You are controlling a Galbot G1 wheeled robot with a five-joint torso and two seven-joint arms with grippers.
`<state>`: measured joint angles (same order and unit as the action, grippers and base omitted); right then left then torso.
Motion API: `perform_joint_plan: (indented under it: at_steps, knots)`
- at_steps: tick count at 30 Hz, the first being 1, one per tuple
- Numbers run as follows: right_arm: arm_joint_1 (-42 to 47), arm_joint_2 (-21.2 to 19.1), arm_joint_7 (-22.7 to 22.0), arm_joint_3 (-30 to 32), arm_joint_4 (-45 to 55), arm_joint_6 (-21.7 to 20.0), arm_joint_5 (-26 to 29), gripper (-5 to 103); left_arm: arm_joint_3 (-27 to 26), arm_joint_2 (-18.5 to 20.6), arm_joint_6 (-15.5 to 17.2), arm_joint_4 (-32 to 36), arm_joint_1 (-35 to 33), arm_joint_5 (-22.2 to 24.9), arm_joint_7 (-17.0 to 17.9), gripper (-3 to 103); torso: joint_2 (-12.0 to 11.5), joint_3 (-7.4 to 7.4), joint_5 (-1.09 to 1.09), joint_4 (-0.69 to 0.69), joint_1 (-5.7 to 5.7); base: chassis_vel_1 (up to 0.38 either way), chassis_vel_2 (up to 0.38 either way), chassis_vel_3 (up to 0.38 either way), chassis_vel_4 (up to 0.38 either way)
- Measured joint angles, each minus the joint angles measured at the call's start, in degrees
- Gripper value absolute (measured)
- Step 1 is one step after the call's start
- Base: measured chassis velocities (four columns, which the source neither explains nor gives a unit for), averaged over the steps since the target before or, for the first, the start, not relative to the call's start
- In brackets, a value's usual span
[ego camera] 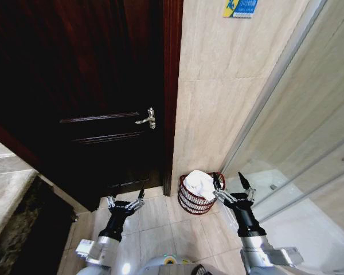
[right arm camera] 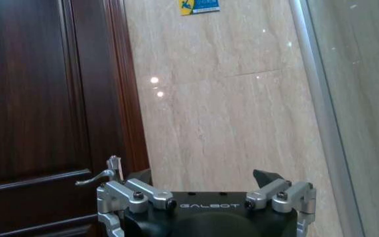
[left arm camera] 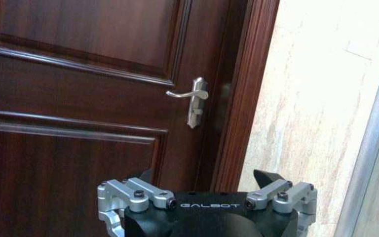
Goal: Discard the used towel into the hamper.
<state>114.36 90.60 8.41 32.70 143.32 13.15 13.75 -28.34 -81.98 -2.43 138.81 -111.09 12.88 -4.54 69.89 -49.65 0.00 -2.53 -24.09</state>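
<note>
Both of our arms are showing at the bottom of the head view, nearest the camera. We are holding the left gripper (ego camera: pixel 125 201) well above the floor in front of the dark wooden door (ego camera: pixel 97 86); its jaws are standing spread and are gripping nothing. We are holding the right gripper (ego camera: pixel 231 185) high above the level of the hamper (ego camera: pixel 190 201), overlapping the hamper's right side in the head view; its jaws are also standing spread and empty. In the left wrist view the left gripper (left arm camera: pixel 206 178) is facing the door and its lever handle (left arm camera: pixel 191 100); in the right wrist view the right gripper (right arm camera: pixel 203 177) is facing the beige tiled wall (right arm camera: pixel 236 108). The hamper is standing on the floor against that wall, between the door frame and the glass partition (ego camera: pixel 301 149). A white towel (ego camera: pixel 199 184) is lying bunched inside it, rising a little above the rim. We are judging the discard step as done, since the towel is resting in the hamper and neither gripper is touching it. Only clearing the arms appears to remain.
</note>
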Motion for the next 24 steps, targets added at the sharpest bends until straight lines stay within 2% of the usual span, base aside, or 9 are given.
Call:
perform_joint_plan:
  at_steps: [24]
  knots:
    - [-0.01, 0.0, -0.06, -0.01, -0.08, 0.08, -0.03, 100, 0.0, 0.0, 0.0, 0.0, 0.0, 0.0, 0.0, 100, -1.32, 0.69, 0.0, 0.0, 0.63, 0.025, 0.022, 0.021, 0.027]
